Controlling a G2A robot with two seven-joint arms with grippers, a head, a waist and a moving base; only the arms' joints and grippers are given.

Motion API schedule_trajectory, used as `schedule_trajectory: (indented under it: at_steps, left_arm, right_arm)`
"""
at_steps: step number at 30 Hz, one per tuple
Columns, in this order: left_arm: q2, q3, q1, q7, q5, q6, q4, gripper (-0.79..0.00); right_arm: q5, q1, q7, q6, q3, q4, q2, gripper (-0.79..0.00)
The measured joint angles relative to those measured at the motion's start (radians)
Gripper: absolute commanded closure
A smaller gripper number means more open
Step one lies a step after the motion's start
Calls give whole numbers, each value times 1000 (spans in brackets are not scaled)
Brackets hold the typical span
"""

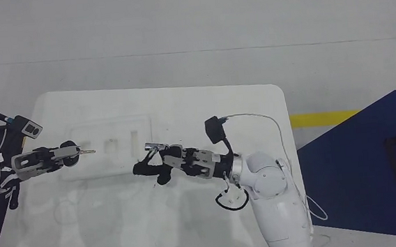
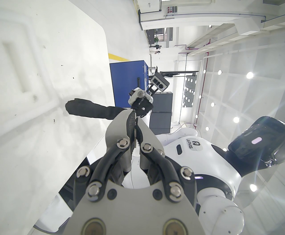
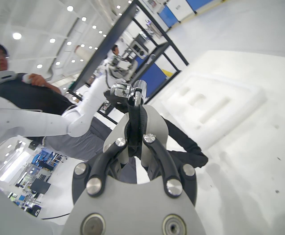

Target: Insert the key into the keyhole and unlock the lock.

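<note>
While left fingers (image 2: 118, 126) clamp the key (image 1: 87, 152), right fingers (image 3: 153, 120) clamp the lock (image 3: 121, 92), well apart

Key (image 1: 87, 152) a tiny sliver from above — lock (image 3: 121, 91) partly buried in the right claw (image 3: 135, 109).

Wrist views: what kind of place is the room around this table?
Probably a large industrial hall or robot laboratory: rows of ceiling lights, a blue cabinet, a yellow floor line.

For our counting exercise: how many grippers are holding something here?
2. The left gripper, near the edge of the table, pinches the key; the right gripper, near its middle, holds the lock by its black strap. None looks hidden.
</note>
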Motion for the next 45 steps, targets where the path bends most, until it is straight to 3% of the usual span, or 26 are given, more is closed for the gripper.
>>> schedule_trajectory:
  at_steps: [10,17,45]
  left_arm:
    - [0,0,0,0,0,0,0,0]
    - [0,0,0,0,0,0,0,0]
    - [0,0,0,0,0,0,0,0]
  right_arm:
    - [399,132,0,7,-187,87,102,0]
    - [465,219,-13,-7,-278,153,158,0]
    - [470,221,-13,-7,-280,153,158,0]
